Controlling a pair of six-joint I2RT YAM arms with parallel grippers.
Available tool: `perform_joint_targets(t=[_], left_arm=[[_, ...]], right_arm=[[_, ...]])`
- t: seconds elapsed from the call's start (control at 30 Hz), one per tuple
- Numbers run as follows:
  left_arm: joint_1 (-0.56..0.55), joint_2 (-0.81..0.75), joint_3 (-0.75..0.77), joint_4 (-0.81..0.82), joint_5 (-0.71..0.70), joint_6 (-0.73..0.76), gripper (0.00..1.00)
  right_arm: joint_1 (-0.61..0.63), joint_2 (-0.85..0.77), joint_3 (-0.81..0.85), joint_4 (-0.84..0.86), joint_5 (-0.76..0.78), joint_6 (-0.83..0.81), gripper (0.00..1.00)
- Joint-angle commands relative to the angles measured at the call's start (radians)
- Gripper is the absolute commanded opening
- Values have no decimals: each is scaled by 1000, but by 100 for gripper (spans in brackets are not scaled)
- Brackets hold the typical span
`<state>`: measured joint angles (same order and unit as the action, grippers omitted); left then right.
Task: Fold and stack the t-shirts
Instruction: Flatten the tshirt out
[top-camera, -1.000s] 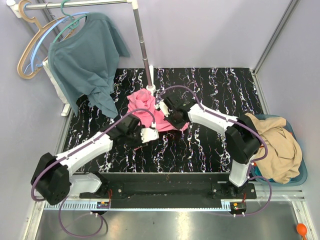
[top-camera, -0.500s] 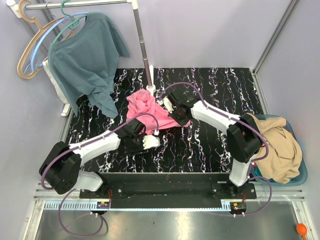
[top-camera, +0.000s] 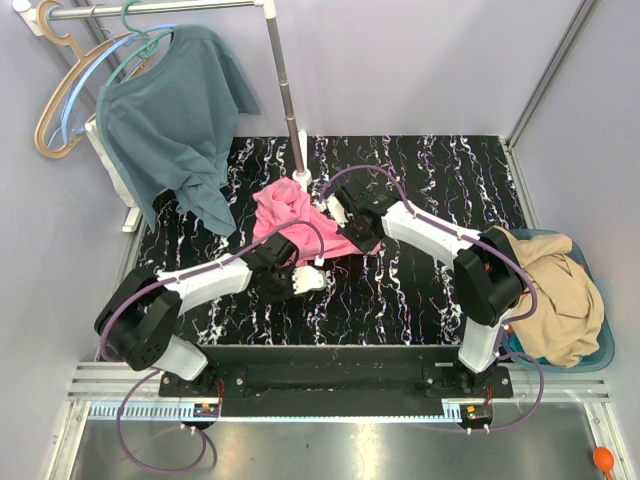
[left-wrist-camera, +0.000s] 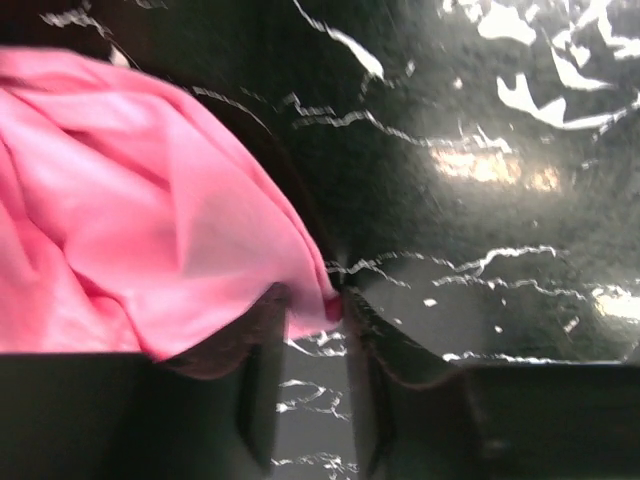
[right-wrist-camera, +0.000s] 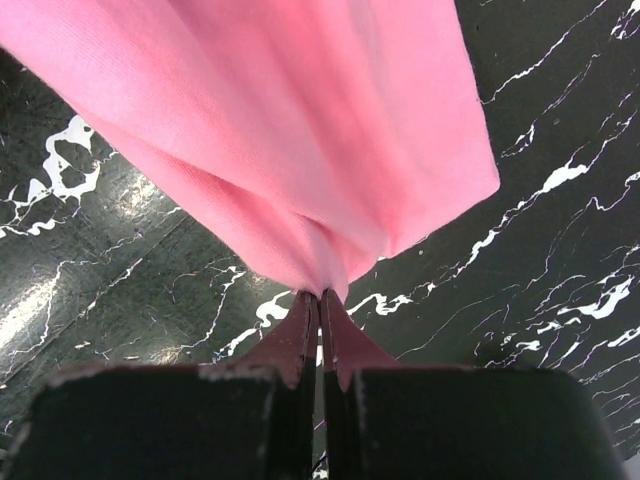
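From above, the pink t-shirt lies bunched up near the middle of the black tabletop with white streaks. It sits just in front of the foot of a metal pole. The left fingers are low at the near edge of the pink t-shirt. The right fingers are at its right side, and pink cloth stretches out to them. A tan t-shirt is heaped in a blue basket off the right end of the tabletop. A big teal shirt hangs on a hanger at the back left.

From the left wrist, the pink t-shirt fills the left side and rests on the shiny tabletop. The two dark fingers are partly open. One small corner of the pink cloth pokes in between their tips. A strip of tabletop shows in the gap, so the cloth is not pinched there.

From the right wrist, the right fingers are pressed tight together. They pinch a gathered fold of the pink t-shirt. The cloth fans out wide from the pinch and hangs a little above the tabletop.
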<state>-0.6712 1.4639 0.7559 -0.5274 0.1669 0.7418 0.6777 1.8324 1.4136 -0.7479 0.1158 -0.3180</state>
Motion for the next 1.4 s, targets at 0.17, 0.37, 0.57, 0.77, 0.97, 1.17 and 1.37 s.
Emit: perform_joint_targets(t=[0.17,0.37,0.57,0.77,0.97,1.17,1.37], left_arm=[[24,33,13,125,-47,-62,0],[96,-224,109,129,-219,-113,0],[160,-359,449,96,-322,-111,0],[189,-313,709,151,-443,-107,0],[223,-266,850,216,-512,-119,0],[232,-234,922,222,-518,-114,0],[232,-206,970,202,-532,-102,0]], right_arm=[[-10,-131,-19,-7,65,-1,0],[-76,-220,19,-5,160,7,0],[-177,-289,145,-5,251,-24,0],[-247,-308,310,8,304,-96,0],[-319,-283,467,15,324,-141,0],[-365,-289,550,16,321,-167,0],[-365,-330,525,6,291,-204,0]])
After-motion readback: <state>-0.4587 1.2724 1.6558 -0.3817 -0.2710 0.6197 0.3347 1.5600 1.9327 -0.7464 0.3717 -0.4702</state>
